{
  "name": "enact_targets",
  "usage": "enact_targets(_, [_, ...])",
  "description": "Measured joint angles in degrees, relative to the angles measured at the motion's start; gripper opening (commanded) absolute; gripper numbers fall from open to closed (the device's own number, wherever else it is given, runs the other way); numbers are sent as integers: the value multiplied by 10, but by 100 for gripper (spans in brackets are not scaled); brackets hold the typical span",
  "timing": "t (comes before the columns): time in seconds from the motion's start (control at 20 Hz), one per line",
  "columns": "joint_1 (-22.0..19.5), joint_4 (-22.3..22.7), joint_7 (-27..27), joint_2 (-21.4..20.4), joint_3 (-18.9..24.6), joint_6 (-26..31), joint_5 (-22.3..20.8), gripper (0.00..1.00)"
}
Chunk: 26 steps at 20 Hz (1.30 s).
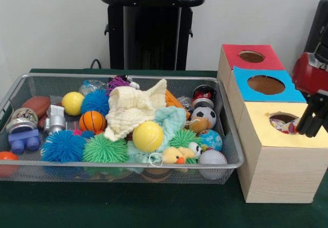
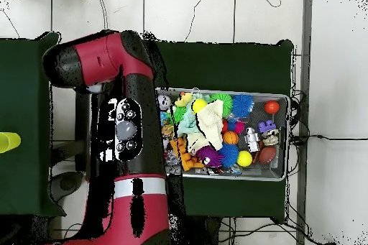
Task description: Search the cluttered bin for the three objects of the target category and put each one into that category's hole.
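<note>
pincer (image 1: 311,121) at the yellow box's hole (image 1: 283,121)
i can't tell its grip; wire bin (image 1: 233,151) sits just beside.

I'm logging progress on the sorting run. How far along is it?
Done: something patterned already shows inside the yellow box's hole. In hand: the gripper hangs at that hole; whether it holds anything can't be told. Left: the wire bin is still crowded with balls and toys, so searching remains.

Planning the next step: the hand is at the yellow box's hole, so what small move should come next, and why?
Probably lift the hand straight up off the yellow box. It hangs at the hole, where something patterned already lies, while the bin sits apart.
</note>
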Motion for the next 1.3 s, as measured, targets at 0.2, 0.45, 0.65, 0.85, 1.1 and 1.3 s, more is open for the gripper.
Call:
enact_targets(0.2, [0,16,0,0,0,0,-17,0])
enact_targets(0.45, [-3,35,0,1,0,0,-28,0])
enact_targets(0.65, [-8,50,0,3,3,0,-29,0])
enact_targets(0.85, [-14,56,0,1,7,0,-25,0])
enact_targets(1.1, [-22,63,0,-3,16,0,-19,0])
enact_targets(1.3, [-28,67,0,-5,25,0,-18,0])
